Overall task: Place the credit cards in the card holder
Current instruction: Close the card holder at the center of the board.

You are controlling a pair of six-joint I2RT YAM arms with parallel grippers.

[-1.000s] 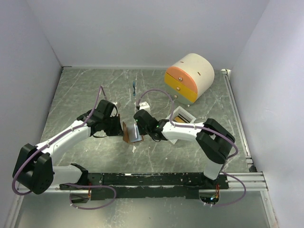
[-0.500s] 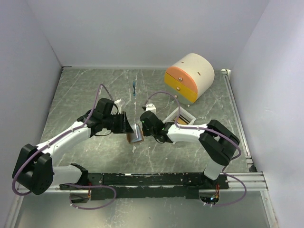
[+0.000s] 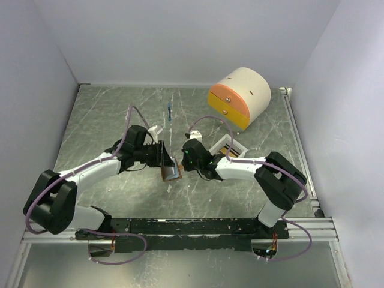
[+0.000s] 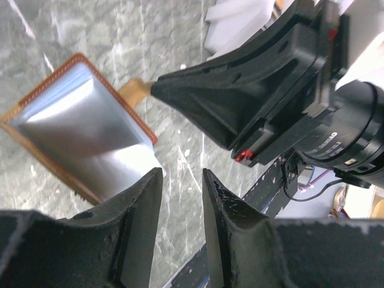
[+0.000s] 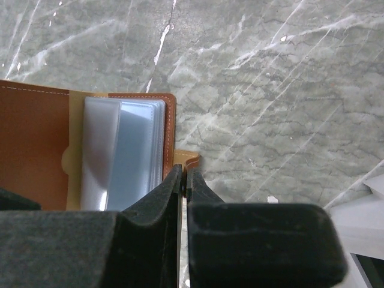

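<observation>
Left wrist view:
- Card holder (image 4: 78, 129) lies open on the grey marbled table (image 4: 72, 30), left of the fingers.
- Brown leather rim with pale stitching.
- Inside, a glossy grey sleeve (image 4: 114, 144), smooth and reflective. Cannot tell whether a card sits in it.
- A small tan tab (image 4: 135, 90) sticks out from its far right edge.
- Left gripper (image 4: 182, 174): 2 matte black fingers, scuffed at the tips, parted by a narrow gap with only table between them. It grips nothing.
- The holder's near corner passes just behind the left finger.
- Right gripper (image 4: 165, 90) enters from the right as a black wedge, its point meeting the tab.

Right wrist view:
- Right gripper's 2 fingers are pressed together, with a hairline seam between them.
- The tan tab runs into the tips, so the pinch appears to be on the tab.
- The holder lies left of the fingers. 1 flap is plain brown leather with a rounded notch.
- The other flap is a stack of pale bluish translucent sleeves, framed by the stitched brown edge.

Top view:
- Both arms reach inward and meet at the table's middle.
- The holder is a small brown shape between the 2 gripper tips, slightly nearer than both.
- A white rectangular tray (image 3: 233, 147) sits just right of the right wrist.
- A cream drawer box (image 3: 243, 96), rounded and with an orange and yellow front, stands far right, well apart from the holder.
</observation>
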